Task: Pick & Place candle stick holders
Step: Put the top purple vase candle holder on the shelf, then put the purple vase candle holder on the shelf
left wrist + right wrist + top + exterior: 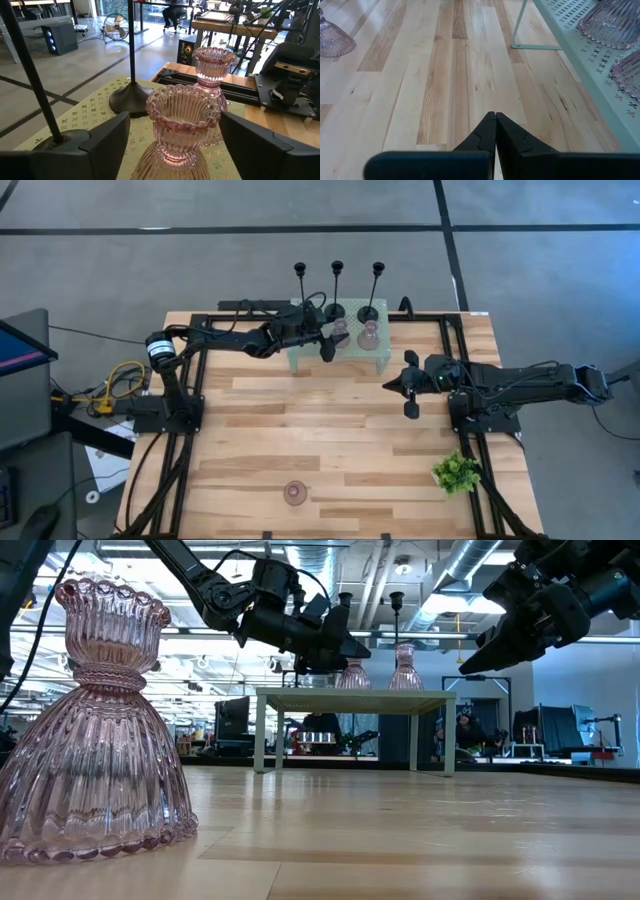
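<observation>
Three black stem holders [337,290] stand by their round bases on the far part of the mint-green mesh shelf [300,360]. Two pink glass holders [368,336] stand on the shelf in front of them. A third pink holder [294,492] stands on the table near the front edge and looms at the left of the low view [95,730]. My left gripper [175,120] is open over the shelf, one finger on each side of the nearer pink holder [182,115], with a gap showing at each side. My right gripper [496,117] is shut and empty, above the table to the right of the shelf [392,385].
A small green plant [456,472] sits at the table's front right. Black frame rails [185,440] run along the table's left and right sides. Two black stems [132,50] stand close behind and beside the left fingers. Bare wood lies between the shelf and the front holder.
</observation>
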Tool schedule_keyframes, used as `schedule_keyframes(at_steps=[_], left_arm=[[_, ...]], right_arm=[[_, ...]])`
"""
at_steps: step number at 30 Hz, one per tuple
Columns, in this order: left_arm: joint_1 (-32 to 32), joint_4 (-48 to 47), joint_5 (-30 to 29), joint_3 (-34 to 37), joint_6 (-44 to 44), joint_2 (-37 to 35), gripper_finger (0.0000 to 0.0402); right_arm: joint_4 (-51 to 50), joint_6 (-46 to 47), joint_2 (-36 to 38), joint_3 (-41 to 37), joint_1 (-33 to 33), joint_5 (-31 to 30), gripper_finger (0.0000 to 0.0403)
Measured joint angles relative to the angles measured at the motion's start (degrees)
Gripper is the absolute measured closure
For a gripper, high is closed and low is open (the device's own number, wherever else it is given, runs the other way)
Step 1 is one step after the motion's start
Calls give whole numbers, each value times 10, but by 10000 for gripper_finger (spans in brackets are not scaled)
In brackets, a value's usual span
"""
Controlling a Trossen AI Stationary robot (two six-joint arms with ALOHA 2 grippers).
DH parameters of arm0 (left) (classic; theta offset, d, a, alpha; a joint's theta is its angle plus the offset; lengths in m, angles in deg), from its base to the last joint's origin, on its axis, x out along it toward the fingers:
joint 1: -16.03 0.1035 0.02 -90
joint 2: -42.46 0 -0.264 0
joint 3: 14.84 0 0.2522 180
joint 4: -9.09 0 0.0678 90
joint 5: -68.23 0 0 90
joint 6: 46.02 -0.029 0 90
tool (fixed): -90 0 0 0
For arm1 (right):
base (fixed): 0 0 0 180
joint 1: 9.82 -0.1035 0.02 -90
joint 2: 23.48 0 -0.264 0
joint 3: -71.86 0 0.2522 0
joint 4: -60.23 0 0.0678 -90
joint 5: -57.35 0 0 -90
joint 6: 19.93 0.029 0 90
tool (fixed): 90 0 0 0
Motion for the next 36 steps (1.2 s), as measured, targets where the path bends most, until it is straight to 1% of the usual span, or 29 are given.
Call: schedule_keyframes(at_steps=[7, 10, 13, 16, 25, 31, 33, 36], left_arm=[[-9, -2, 0, 0, 0, -3, 83], [-15, -12, 0, 0, -4, -16, 84], [-15, -45, 1, 0, -5, -39, 88], [-15, -93, 0, 0, -5, -74, 91], [-15, -293, 0, 0, -6, -184, 94], [-15, -431, 0, 0, -4, -241, 100], [-15, -469, 1, 3, 15, -256, 101], [-15, -479, 18, 28, 58, -277, 101]], right_arm=[[0, 0, 0, 0, 0, 0, 403], [-1, 0, 0, 0, 0, 0, 403], [-3, 1, 0, 0, 0, 0, 403], [-7, 1, 0, 0, 0, 0, 403], [-9, 1, 0, 0, 0, 0, 403], [-9, 1, 0, 0, -2, 3, 403], [-8, 1, 0, 0, -2, 3, 403], [-8, 1, 0, 0, -2, 3, 403]])
